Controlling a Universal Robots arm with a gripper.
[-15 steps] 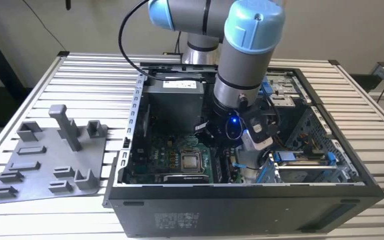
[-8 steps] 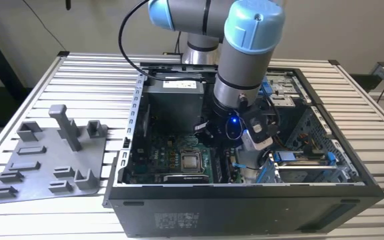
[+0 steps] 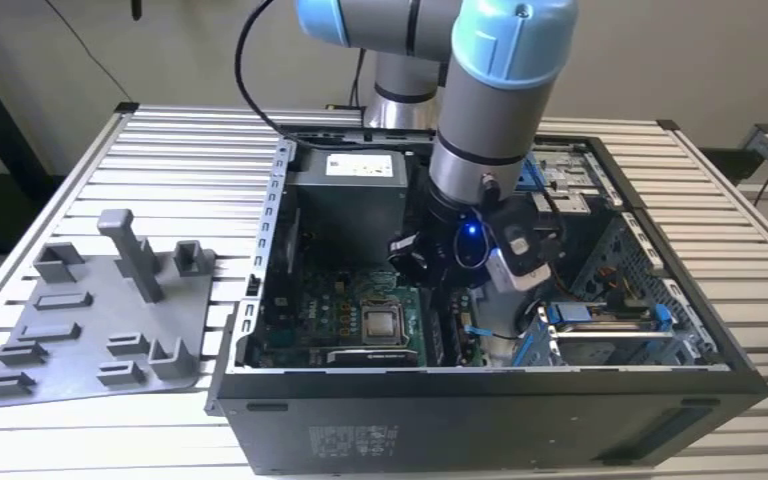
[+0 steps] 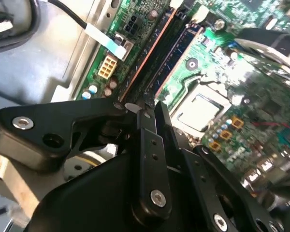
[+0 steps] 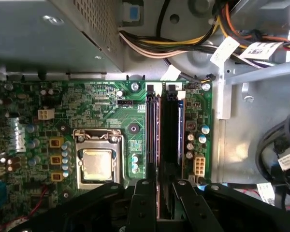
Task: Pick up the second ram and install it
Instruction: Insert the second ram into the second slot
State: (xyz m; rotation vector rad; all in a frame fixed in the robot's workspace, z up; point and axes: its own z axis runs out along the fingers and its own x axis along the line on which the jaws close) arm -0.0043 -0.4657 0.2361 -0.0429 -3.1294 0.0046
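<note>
Black gripper [image 5: 157, 193] reaches down inside the open computer case [image 3: 491, 400] on the worktop [image 3: 184, 150], its fingers [image 5: 146, 205] part open at the second ram [image 5: 151, 140], which stands edge-down in a motherboard slot right of the processor socket [image 5: 97, 162].

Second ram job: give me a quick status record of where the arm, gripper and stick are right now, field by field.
arm: reaching down into the open computer case in the exterior view
gripper: low over the motherboard's memory slots, next to the processor socket
fingers: part open at a thin upright strip, apparently the second ram, lined up along the slots
seating: cannot tell if pressed home
grey holder tray: on the table, exterior view's left of the case
</note>
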